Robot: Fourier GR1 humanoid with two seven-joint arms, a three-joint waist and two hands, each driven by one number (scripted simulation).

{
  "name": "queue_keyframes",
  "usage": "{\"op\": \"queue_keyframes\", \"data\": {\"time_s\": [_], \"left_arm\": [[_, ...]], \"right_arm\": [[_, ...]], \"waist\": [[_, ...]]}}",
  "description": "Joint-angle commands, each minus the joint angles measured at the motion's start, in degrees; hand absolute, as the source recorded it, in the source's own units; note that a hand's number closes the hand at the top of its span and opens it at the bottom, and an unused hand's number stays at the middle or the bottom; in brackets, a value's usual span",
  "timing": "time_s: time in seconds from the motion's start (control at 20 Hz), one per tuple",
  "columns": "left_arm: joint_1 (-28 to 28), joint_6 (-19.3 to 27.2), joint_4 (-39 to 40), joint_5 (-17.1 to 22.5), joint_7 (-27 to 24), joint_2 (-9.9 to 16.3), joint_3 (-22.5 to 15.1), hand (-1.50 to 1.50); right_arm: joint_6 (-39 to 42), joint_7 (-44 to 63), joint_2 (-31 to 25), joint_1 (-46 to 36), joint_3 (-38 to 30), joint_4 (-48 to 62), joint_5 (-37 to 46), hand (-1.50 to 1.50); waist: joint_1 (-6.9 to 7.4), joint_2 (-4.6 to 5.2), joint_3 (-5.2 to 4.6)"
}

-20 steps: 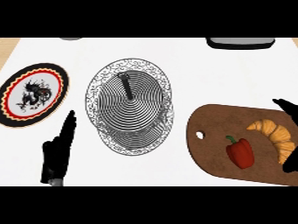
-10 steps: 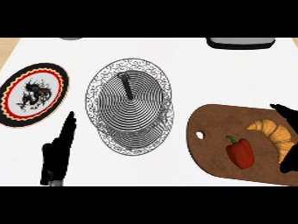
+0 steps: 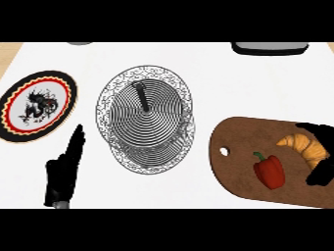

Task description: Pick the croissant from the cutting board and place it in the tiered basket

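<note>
- Right robot hand (image 3: 333, 149) curled around croissant (image 3: 304, 146); closure not fully visible.
- Croissant looks light, flaky, crushable: take it mid-body.
- Tiered basket (image 3: 146, 122) well left of hand.

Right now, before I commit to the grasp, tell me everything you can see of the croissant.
The croissant is a golden-brown, curved pastry with ridged segments and a pointed tip facing left. It lies flat on the right part of the brown wooden cutting board, up and right of the red bell pepper and apart from it. The right hand curls over its right end, hiding that part; whether the fingers actually touch it cannot be told. It has not been lifted.
</note>
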Motion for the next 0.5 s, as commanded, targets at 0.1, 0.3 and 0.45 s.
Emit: {"op": "queue_keyframes", "data": {"time_s": [0.1, 0.3, 0.45], "left_arm": [[-2.2, -1.0, 3.2, 0.3, 1.5, 0.6, 2.1, 0.00], [1.7, -0.3, 0.1, -0.9, 1.8, -1.0, -0.4, 0.00], [-1.3, -0.7, -0.4, -1.2, 4.2, -0.4, -0.4, 0.00]], "right_arm": [[-3.6, -3.6, 2.4, 2.0, 0.4, 0.4, 4.1, 1.50], [-4.1, -8.8, 2.5, -0.9, 0.1, 4.5, 4.1, 1.50], [-11.2, -13.5, 1.9, 1.2, 3.9, 6.0, 10.0, 1.50]], "waist": [[-0.18, 0.30, -0.32], [0.06, 0.32, -0.30], [0.06, 0.35, -0.27]]}}
